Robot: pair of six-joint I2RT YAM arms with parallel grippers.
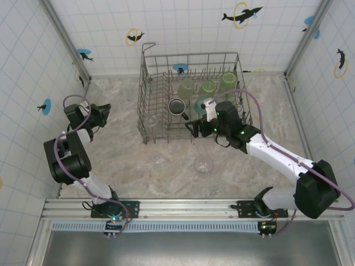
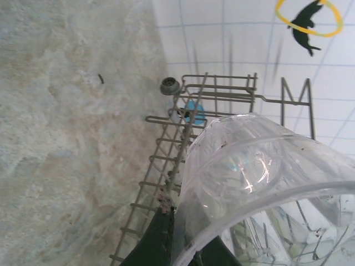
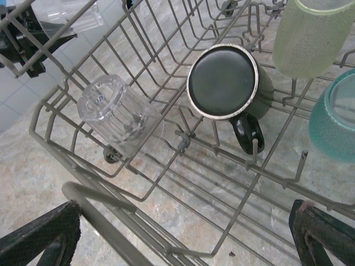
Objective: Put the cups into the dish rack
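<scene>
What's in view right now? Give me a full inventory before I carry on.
Rack: 1, grey wire, table centre.
Green cups: 3, pale to translucent green, rack's far row.
Teal cup: 1, teal, in rack beside the mug.
Mug: 1, dark, rack middle.
Clear cups: 3, colourless; one in rack's near-left corner, one on table in front of rack, one held.
Table: 1, marbled beige.
Left gripper: 1, black, left of rack, shut on a clear cup.
Right gripper: 1, black, open over rack's near edge.
</scene>
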